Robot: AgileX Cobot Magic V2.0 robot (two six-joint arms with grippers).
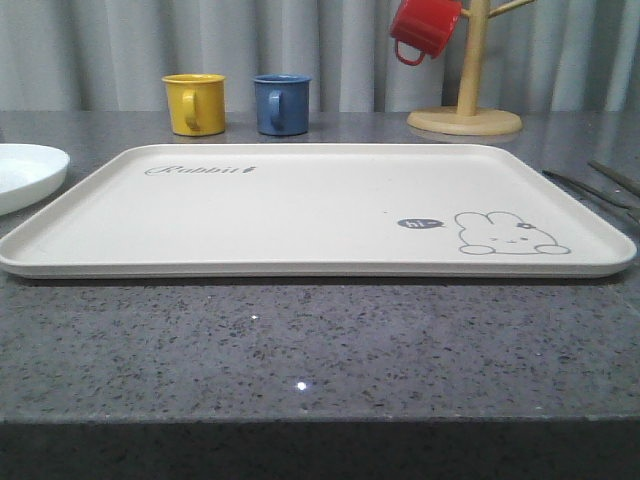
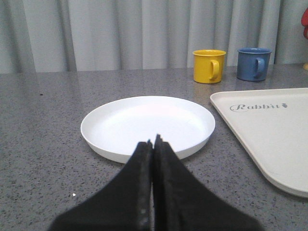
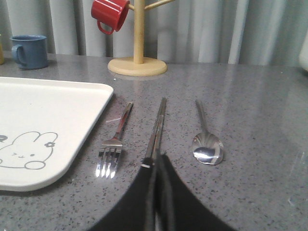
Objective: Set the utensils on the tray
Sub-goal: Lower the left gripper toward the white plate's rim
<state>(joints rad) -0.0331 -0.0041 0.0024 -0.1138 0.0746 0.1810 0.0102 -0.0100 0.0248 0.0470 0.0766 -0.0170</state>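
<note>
The cream tray (image 1: pixel 300 210) with its rabbit drawing lies across the middle of the grey counter, with nothing on it. To its left sits the white plate (image 2: pixel 144 122), just ahead of my left gripper (image 2: pixel 154 139), which is shut and holds nothing. Right of the tray (image 3: pixel 43 110) lie the fork (image 3: pixel 115 139), the chopsticks (image 3: pixel 158 125) and the spoon (image 3: pixel 207 144), side by side on the counter. My right gripper (image 3: pixel 156 159) is shut over the near end of the chopsticks, hiding that end. The plate's edge (image 1: pixel 25 170) shows at the far left in the front view.
A yellow mug (image 1: pixel 195 103) and a blue mug (image 1: pixel 281 103) stand behind the tray. A red mug (image 1: pixel 425 27) hangs on a wooden mug tree (image 1: pixel 465 110) at the back right. Bare counter stretches in front of the tray.
</note>
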